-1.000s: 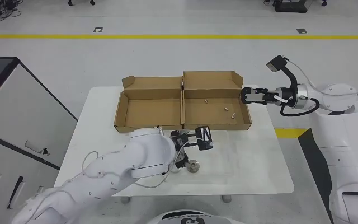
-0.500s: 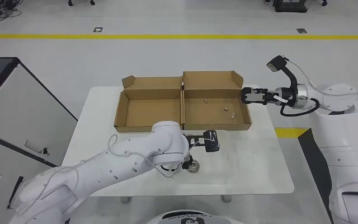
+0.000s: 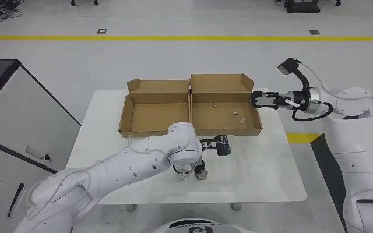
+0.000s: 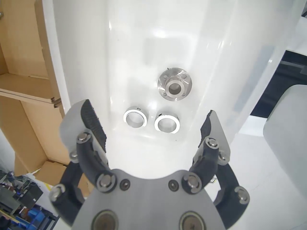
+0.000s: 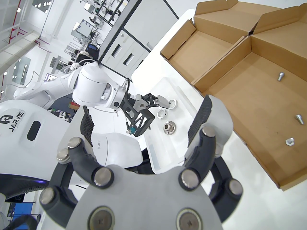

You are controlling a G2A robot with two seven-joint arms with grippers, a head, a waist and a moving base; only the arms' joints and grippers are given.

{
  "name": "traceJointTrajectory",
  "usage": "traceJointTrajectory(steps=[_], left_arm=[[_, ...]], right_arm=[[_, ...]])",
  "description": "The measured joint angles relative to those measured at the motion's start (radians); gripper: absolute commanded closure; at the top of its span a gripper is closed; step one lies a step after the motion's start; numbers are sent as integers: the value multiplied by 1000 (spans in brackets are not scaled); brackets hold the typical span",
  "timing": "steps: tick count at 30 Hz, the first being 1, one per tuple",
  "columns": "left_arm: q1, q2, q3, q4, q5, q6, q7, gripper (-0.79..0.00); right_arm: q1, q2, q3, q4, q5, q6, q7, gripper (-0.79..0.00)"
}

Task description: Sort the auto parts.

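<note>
Hovering released, left gripper (image 4: 148, 110) faces two rings (image 4: 136, 109) (image 4: 165, 115) and one flanged hub (image 4: 186, 84); right gripper (image 5: 146, 105) released too.

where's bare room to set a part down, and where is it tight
The empty box is bare throughout. The box beside it holds two bolts and a nut, spread apart. The tray is bare beyond the flange; crowded at the open left tool, where two rings sit close together.
</note>
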Motion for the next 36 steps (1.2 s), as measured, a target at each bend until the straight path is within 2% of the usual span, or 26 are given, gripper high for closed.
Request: traceJointTrajectory(steps=[13, 32, 36], left_arm=[[17, -18, 19, 51, 71, -3, 61, -785], [27, -17, 21, 56, 79, -8, 75, -785], [26, -27, 31, 60, 67, -11, 30, -785]], right_arm=[[0, 0, 0, 0, 0, 0, 0, -785], [0, 0, 0, 0, 0, 0, 0, -785], [0, 0, 0, 0, 0, 0, 0, -785]])
